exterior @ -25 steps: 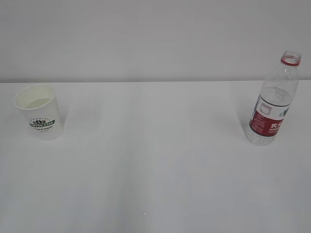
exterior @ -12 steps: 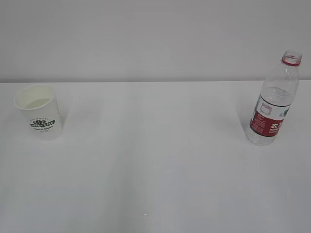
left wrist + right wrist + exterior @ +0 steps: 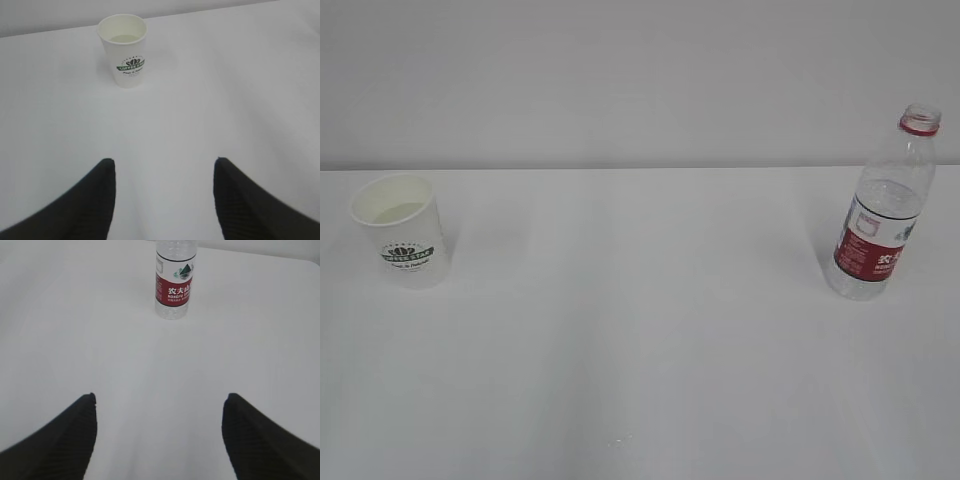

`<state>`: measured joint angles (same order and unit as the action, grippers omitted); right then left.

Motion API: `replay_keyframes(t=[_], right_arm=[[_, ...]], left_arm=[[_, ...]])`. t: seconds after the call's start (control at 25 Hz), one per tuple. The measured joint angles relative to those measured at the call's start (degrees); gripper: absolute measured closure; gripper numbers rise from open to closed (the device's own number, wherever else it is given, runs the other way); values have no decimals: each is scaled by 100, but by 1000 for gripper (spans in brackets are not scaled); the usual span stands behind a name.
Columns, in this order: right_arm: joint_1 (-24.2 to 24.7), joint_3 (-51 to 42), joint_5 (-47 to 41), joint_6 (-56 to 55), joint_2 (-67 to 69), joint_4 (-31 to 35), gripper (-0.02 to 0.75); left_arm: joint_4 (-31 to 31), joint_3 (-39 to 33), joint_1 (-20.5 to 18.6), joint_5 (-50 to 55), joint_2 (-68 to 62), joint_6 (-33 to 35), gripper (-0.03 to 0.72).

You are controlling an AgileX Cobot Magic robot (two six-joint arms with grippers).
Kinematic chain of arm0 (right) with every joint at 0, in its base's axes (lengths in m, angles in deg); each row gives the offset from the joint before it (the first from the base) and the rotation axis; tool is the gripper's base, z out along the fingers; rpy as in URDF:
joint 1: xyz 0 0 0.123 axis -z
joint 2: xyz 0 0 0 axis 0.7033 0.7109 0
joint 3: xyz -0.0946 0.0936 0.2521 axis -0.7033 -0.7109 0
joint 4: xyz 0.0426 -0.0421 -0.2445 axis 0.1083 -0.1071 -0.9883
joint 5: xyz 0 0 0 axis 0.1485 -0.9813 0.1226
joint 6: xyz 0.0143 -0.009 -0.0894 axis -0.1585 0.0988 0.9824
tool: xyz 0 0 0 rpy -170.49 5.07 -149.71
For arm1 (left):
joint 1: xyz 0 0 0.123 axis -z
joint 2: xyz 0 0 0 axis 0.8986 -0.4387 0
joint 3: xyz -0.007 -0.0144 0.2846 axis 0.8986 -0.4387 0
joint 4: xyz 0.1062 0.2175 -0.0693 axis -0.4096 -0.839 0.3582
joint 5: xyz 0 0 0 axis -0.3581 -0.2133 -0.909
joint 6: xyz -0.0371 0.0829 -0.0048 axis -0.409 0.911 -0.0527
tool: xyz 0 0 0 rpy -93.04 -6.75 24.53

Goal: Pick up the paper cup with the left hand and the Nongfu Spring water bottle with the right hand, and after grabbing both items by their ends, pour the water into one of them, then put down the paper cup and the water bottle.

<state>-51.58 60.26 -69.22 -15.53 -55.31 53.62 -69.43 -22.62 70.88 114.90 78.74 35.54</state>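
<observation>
A: Where are the cup and bottle?

B: The paper cup (image 3: pixel 399 231) stands upright far left on the white table (image 3: pixel 640 350); the Nongfu Spring water bottle (image 3: pixel 886 208) stands uncapped far right; nothing has shifted over the last second.

A: And my grippers?

B: I see the left hand (image 3: pixel 162 170) gaping, well short of the cup; the right hand (image 3: pixel 159 407) likewise before the bottle; I judge neither pickup begun.

Exterior camera looks slantwise down the table (image 3: pixel 640 330); each wrist camera faces forward low over it, sharing its surface.
</observation>
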Motion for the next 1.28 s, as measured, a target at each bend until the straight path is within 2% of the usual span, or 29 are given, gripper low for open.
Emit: replay_keyframes(t=[0.32, 0.68, 1.28], right_arm=[[24, 0, 24, 0, 0, 0, 150], [430, 0, 24, 0, 0, 0, 150], [430, 0, 32, 0, 0, 0, 150]], left_arm=[[0, 0, -46, 0, 0, 0, 235], [0, 0, -695, 0, 0, 0, 236], [0, 0, -727, 0, 0, 0, 237]])
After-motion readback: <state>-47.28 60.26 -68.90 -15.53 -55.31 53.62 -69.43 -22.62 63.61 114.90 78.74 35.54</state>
